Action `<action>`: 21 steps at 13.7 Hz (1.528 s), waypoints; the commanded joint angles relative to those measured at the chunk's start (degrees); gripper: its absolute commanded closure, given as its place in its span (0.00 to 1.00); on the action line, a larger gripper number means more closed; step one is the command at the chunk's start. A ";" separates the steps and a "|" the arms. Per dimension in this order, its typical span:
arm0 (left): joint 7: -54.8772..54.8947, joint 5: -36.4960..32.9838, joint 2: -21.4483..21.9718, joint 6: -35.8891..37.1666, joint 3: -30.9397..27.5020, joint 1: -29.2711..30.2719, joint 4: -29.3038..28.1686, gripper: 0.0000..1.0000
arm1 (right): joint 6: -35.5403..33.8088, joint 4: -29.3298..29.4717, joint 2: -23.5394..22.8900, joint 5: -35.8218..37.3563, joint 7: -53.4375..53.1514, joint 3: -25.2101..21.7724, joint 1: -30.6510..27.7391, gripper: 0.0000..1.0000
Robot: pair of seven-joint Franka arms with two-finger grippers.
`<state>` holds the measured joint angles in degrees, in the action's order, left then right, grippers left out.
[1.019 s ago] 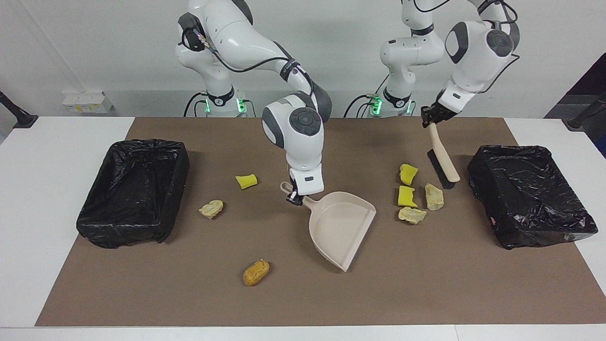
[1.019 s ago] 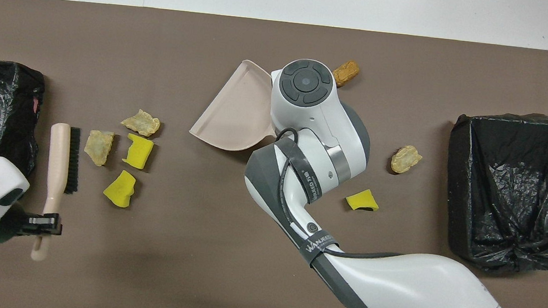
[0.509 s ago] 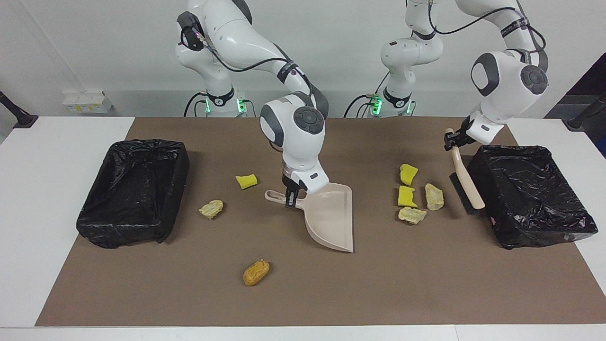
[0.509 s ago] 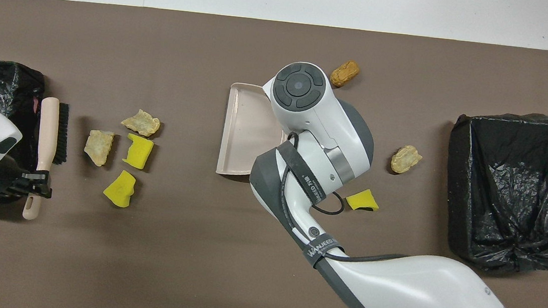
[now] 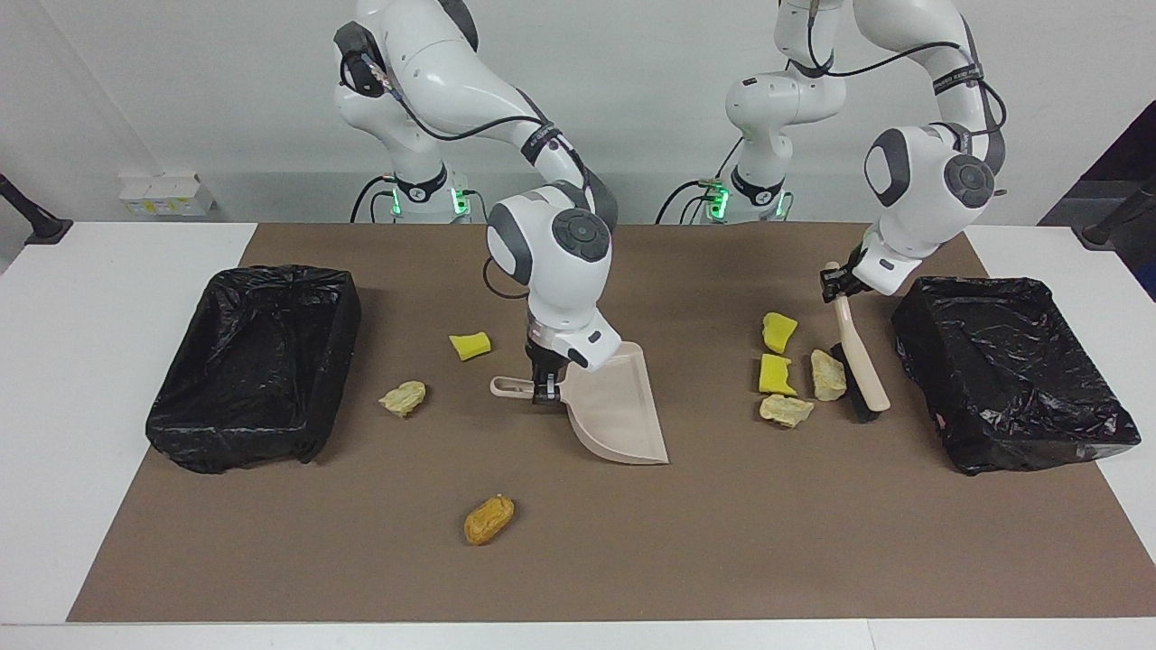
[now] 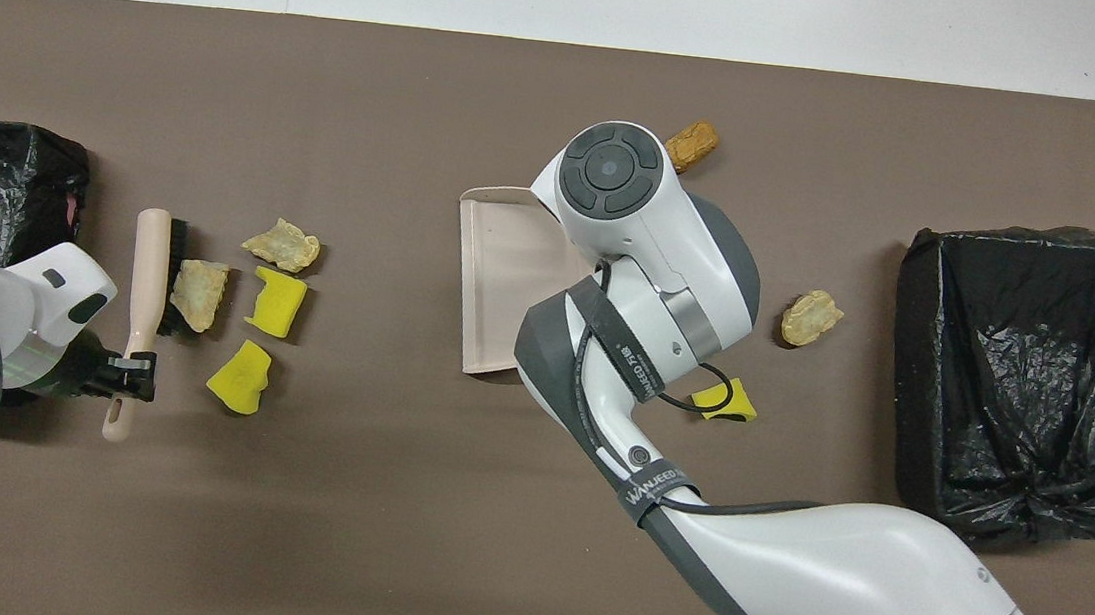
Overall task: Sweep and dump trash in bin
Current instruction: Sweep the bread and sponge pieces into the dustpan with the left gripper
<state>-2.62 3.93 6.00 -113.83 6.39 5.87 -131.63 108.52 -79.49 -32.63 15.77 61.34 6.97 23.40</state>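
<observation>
Gripping the brush (image 5: 858,361) by its handle, our left gripper (image 5: 835,284) has its fingers clamped there, bristles touching a beige scrap (image 5: 826,375) in the cluster of four scraps near the bin (image 5: 1011,370) at the left arm's end. Our right gripper (image 5: 545,386) is clamped on the dustpan (image 5: 619,406) handle mid-mat. Three more scraps lie apart: yellow (image 5: 470,345), beige (image 5: 403,396), orange-brown (image 5: 489,519).

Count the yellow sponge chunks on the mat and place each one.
3. Two yellow chunks lie beside the beige lumps near the brush. A third lies by the dustpan, toward the right arm's end. None looks hidden.
</observation>
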 commanded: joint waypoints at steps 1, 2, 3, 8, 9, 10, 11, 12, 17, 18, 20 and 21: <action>-3.70 1.69 -1.51 -4.02 -0.50 -4.71 -0.47 1.00 | 0.64 -1.29 0.46 0.94 2.73 0.50 -0.63 1.00; -4.06 2.82 -1.87 -4.90 -0.50 -6.47 -0.47 1.00 | 0.29 -1.11 0.46 0.50 2.47 0.50 -0.63 1.00; -4.15 4.05 -1.96 -5.43 -0.50 -7.79 -0.47 1.00 | 0.37 -1.02 0.12 -0.03 1.77 0.50 -0.63 1.00; -6.70 9.25 -3.89 -10.96 -0.50 -19.03 -0.29 1.00 | 0.81 -0.94 -0.24 -2.32 -4.99 0.50 -0.72 1.00; -6.61 10.99 -3.89 -11.32 -0.41 -20.53 0.06 1.00 | 1.51 -1.11 -0.24 -2.49 -7.53 0.59 -0.63 1.00; -6.53 13.36 -3.98 -11.85 -0.41 -22.29 0.15 1.00 | 1.95 -1.28 -0.33 -3.19 -9.73 0.50 -0.63 1.00; -6.52 14.86 -4.07 -12.90 -0.41 -24.13 0.24 1.00 | 2.04 -1.29 -0.41 -3.46 -11.23 0.50 -0.72 1.00; -6.52 15.83 -4.07 -13.95 -0.41 -26.15 0.24 1.00 | 2.74 -1.37 -0.41 -3.55 -11.68 0.50 -0.72 1.00; -6.52 21.29 -4.24 -13.70 -0.41 -29.52 2.34 1.00 | 3.36 -1.46 -0.77 -4.34 -12.48 0.50 -0.72 1.00; -6.96 21.64 -3.29 -12.13 -0.58 -28.90 2.87 1.00 | 4.15 -1.55 -0.77 -4.34 -12.48 0.59 -0.72 1.00; -13.95 21.56 -0.65 -6.26 -1.02 -25.67 3.66 1.00 | 4.68 -1.64 -0.77 -4.26 -12.48 0.50 -0.81 1.00; -18.43 20.86 1.01 -3.88 -1.11 -23.56 3.66 1.00 | 5.12 -1.64 -0.77 -4.25 -12.48 0.50 -0.81 1.00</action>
<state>-15.28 24.77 3.29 -122.71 5.43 -21.27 -128.26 111.43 -80.54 -33.35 12.29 50.81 7.04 23.12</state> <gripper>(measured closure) 0.740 0.687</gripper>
